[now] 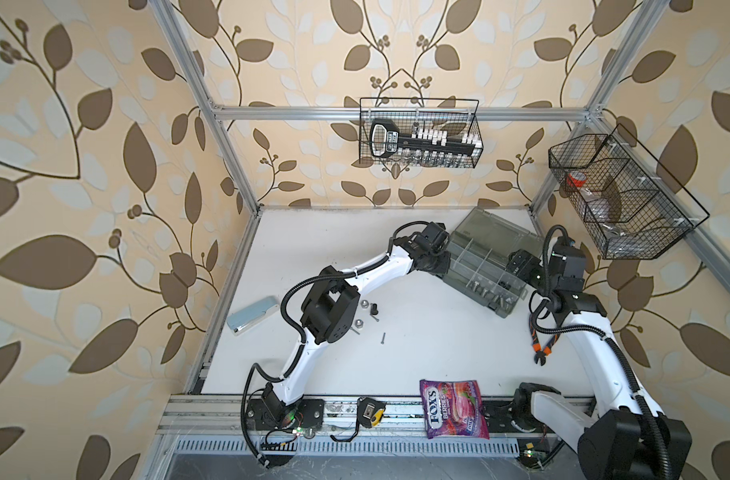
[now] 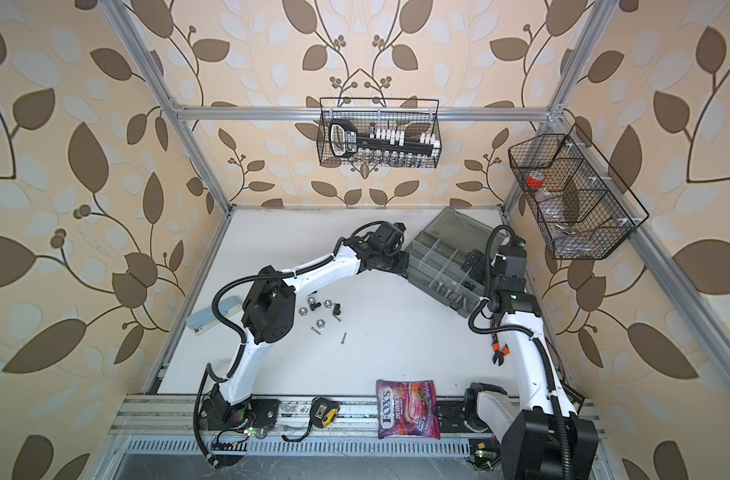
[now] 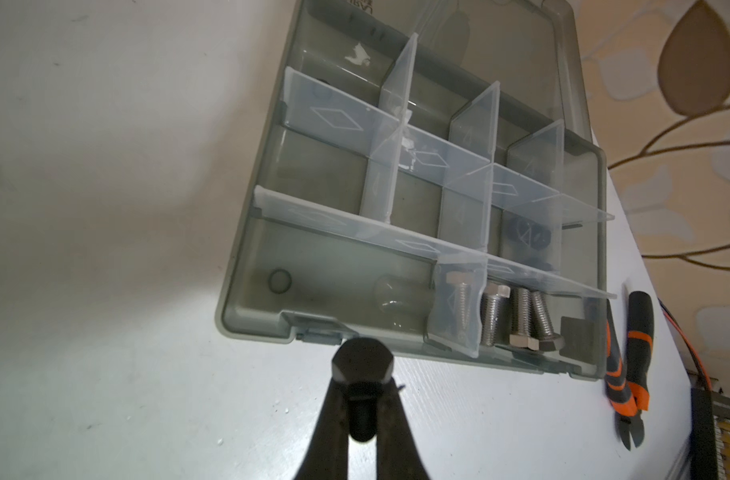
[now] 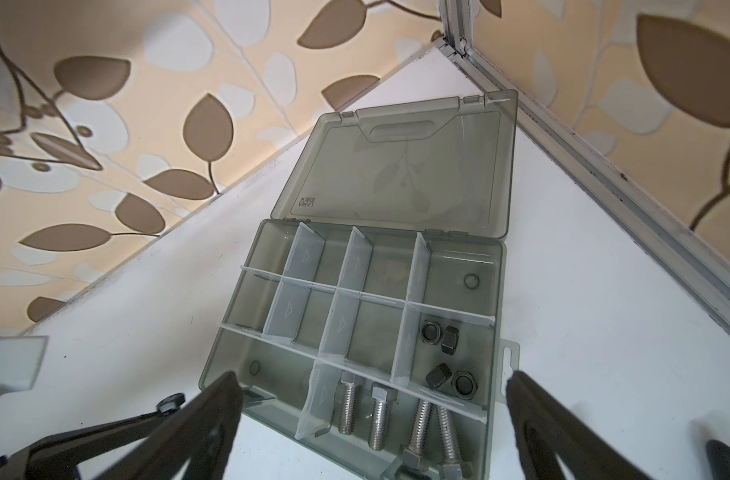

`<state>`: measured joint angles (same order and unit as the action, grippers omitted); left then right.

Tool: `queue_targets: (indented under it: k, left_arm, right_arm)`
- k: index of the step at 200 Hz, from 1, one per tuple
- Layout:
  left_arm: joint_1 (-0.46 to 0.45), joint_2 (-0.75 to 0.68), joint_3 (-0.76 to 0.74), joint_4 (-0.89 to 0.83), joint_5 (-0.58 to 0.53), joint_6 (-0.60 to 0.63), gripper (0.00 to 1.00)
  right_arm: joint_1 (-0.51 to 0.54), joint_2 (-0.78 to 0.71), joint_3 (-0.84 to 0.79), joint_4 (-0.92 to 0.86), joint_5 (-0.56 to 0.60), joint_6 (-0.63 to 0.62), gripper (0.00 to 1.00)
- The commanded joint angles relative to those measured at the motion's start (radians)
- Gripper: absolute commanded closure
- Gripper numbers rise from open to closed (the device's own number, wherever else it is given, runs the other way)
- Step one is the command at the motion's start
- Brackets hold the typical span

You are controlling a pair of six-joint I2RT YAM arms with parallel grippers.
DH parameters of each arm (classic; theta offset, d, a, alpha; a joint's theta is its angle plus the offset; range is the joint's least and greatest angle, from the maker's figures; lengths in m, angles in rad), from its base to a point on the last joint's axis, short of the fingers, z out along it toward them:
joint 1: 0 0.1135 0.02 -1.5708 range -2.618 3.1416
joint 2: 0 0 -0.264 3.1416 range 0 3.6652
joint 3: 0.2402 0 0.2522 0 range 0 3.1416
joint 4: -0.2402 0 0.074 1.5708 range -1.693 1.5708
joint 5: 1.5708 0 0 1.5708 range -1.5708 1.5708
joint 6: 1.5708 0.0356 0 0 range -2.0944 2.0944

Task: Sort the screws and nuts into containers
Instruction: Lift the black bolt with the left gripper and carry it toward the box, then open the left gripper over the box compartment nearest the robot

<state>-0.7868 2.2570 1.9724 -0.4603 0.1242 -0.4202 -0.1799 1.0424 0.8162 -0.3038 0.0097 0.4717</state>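
In both top views the open organizer box (image 1: 492, 228) (image 2: 454, 228) lies far right on the table (image 1: 417, 332), with loose nuts and screws (image 1: 359, 323) (image 2: 320, 322) well apart from it. Left wrist view: the left gripper (image 3: 362, 376) is closed on a black screw (image 3: 362, 361) near the box's front wall. Right wrist view: the right gripper (image 4: 373, 374) stands wide open; silver screws (image 4: 379, 411) and black nuts (image 4: 448, 353) lie in neighbouring compartments.
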Motion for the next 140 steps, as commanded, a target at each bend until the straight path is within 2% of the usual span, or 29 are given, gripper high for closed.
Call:
queue_targets:
  k: [1,97,140]
  left_arm:
    - [-0.007,0.041,0.108,-0.017,0.026,0.032,1.0]
    - [-0.011,0.198,0.27,-0.049,0.057,0.043,0.96]
    - [-0.011,0.229,0.292,-0.054,0.074,0.044,0.85]
  right_arm:
    - [-0.003,-0.015,-0.021,-0.02,-0.014,0.011,0.0]
    - [-0.005,-0.012,-0.033,-0.018,-0.028,0.01,0.0]
    - [-0.004,-0.014,-0.038,-0.018,-0.031,0.009,0.0]
